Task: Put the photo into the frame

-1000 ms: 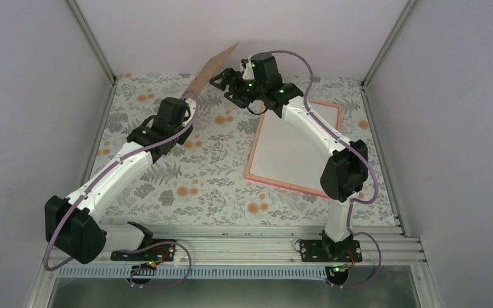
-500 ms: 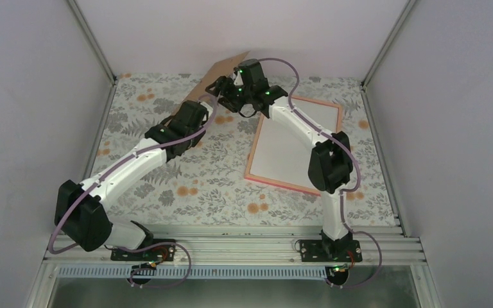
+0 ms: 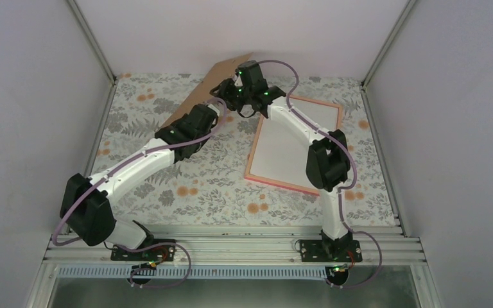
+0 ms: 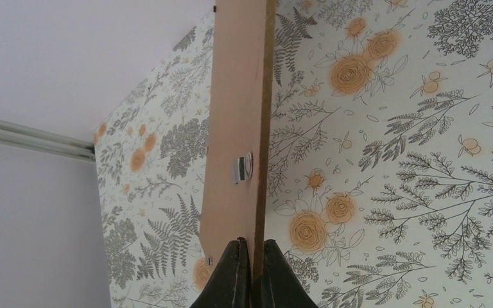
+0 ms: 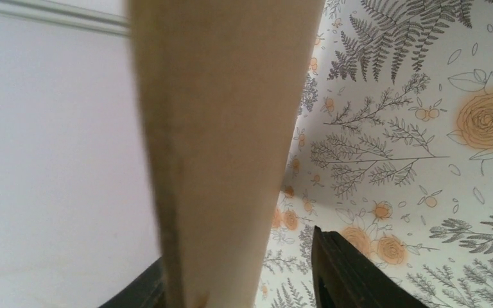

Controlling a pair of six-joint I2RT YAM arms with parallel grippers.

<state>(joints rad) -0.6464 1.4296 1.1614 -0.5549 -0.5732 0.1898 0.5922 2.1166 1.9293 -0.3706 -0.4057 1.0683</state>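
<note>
Swung closer now, the left gripper (image 4: pixel 250 256) pinches the board (image 4: pixel 234 115) by its edge between the spread jaws of the right gripper (image 5: pixel 244 282), so it's a backing handoff that needs the right to clamp; the frame (image 3: pixel 282 185) lies flat nearby, probably with the photo (image 3: pixel 282 154) white-side-up inside.

The frame (image 3: pixel 276 184) is a large rectangle with a thin pink border. It lies flat on the right half of the table (image 3: pixel 186 173), with its long sides running from near to far and the far end turned a little to the right. A plain white sheet (image 3: pixel 282 154) fills the inside. I cannot tell whether this is the photo's back.
</note>
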